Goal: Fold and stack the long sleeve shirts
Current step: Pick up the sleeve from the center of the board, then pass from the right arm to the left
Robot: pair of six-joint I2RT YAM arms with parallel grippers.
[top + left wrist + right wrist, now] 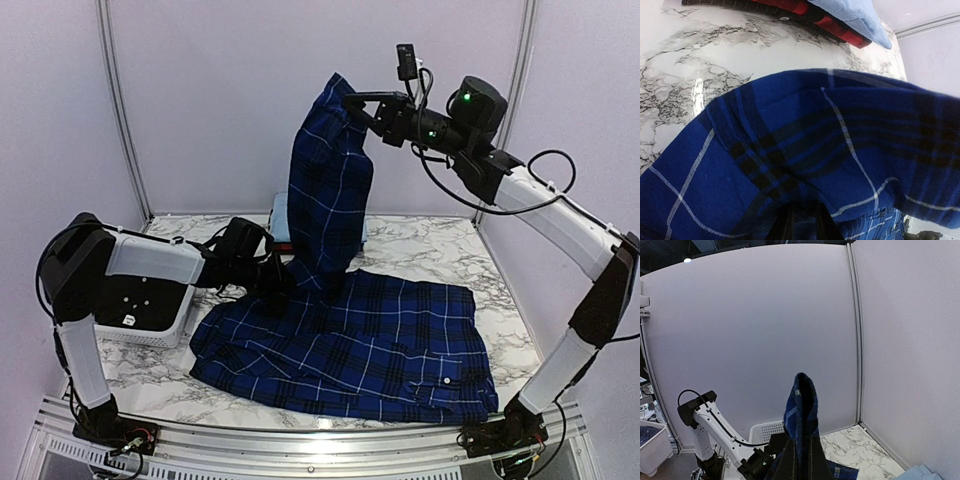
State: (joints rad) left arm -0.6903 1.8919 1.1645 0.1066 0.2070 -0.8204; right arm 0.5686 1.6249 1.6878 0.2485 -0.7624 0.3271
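Right gripper (352, 100) hangs high over the worktop (440, 245), far above and to the right of the white basket (150, 335). Its jaws are pressed together on a bunched edge of the navy plaid shirt (380, 340). From that pinch a tall band of cloth drops in a column to the worktop a little right of the basket. The left gripper (272, 275) sits low, close to the basket's right side, pushed into the folds at the foot of that column. Cloth covers its fingertips in the top view and fills over half of its wrist view, so it cannot be told whether its jaws are spread or pinching fabric. The left arm (150, 260) reaches across the top of the basket and hides most of it. The rest of the navy shirt lies spread and rumpled on the worktop, from beside the basket out toward the near right corner. Behind the lifted column, farther back than the basket and to its right, a folded light blue shirt (281, 215) lies on the worktop. The left wrist view shows it resting on the red-and-black plaid shirt (805, 11), with bare marble between that pair and the navy cloth.
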